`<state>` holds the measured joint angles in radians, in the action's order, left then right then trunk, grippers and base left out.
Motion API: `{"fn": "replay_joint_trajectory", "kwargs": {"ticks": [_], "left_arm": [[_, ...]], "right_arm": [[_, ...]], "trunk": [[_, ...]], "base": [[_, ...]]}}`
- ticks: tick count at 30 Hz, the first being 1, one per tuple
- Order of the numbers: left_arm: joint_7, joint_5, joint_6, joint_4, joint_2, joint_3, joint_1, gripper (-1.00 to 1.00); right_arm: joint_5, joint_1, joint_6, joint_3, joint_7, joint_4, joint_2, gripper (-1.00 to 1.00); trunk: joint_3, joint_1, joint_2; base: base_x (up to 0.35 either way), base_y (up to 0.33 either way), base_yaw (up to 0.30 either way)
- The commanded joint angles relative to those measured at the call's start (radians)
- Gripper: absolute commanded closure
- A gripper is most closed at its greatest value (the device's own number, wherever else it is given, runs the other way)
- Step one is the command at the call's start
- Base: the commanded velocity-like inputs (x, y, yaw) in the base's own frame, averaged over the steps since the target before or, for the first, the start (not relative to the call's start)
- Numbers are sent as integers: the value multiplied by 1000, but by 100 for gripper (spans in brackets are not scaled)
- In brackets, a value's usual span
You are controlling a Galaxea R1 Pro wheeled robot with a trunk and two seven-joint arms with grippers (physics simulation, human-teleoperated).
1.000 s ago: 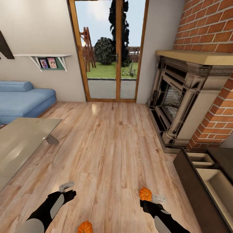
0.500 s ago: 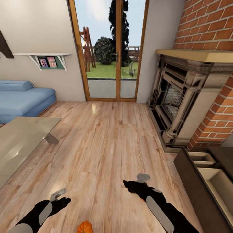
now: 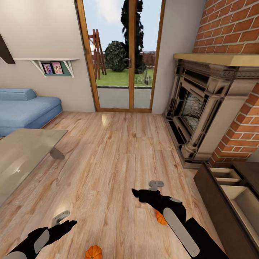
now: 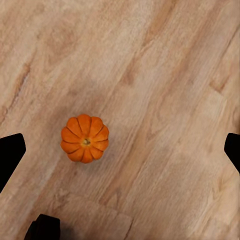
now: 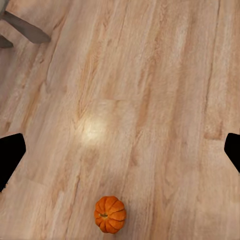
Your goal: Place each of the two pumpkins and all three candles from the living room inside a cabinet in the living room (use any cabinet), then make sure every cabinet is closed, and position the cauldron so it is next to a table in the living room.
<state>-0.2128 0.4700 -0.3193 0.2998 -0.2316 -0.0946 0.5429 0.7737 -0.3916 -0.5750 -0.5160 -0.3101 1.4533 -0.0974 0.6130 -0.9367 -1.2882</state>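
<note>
Your left gripper (image 4: 120, 145) has its fingers spread wide, the dark fingertips (image 4: 11, 152) sitting at opposite edges of the left wrist view, and one pumpkin (image 4: 85, 138) rests stem-up on the plank floor (image 4: 160, 75) between them, nearer one fingertip than the other and touching neither. Your right gripper (image 5: 120, 150) is spread just as wide and holds nothing; its wrist view puts the other pumpkin (image 5: 110, 214) on the floor outside the line between the fingertips, near the edge of the frame. From the head view you can see what the wrist cameras cannot: your left arm (image 3: 39, 239) is low at the near left with the first pumpkin (image 3: 93, 252) on the floor just to its right, while your right forearm (image 3: 172, 216) reaches forward and covers most of the second pumpkin (image 3: 159, 218), so only an orange sliver shows beside it. That view also gives you the cabinet (image 3: 223, 201) at the right with its compartments open, the grey-topped table (image 3: 21, 158) at the left, the blue sofa (image 3: 25, 111) behind it, the fireplace (image 3: 201, 108) and the glazed doors (image 3: 124, 57) ahead. The right wrist view adds a grey angled table leg (image 5: 27, 30) at one corner.
</note>
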Motion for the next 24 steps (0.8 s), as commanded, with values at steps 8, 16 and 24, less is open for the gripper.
{"fn": "replay_joint_trajectory", "kwargs": {"ticks": [8, 16, 24], "left_arm": [[-14, 5, 28, 0, 5, -8, 0, -100], [-60, 6, 32, 1, 0, -7, 1, -100], [-65, 6, 32, 0, -1, -7, 1, -100]], "right_arm": [[12, -1, -40, -2, -11, 55, 1, -100], [15, -1, -44, -4, -9, 60, 1, -100], [88, -1, -122, 0, -9, 91, 0, -100]], "trunk": [[26, -31, -57], [51, -61, -113], [76, -92, -169]], "base": [[0, 0, 0], [0, 0, 0], [0, 0, 0]]}}
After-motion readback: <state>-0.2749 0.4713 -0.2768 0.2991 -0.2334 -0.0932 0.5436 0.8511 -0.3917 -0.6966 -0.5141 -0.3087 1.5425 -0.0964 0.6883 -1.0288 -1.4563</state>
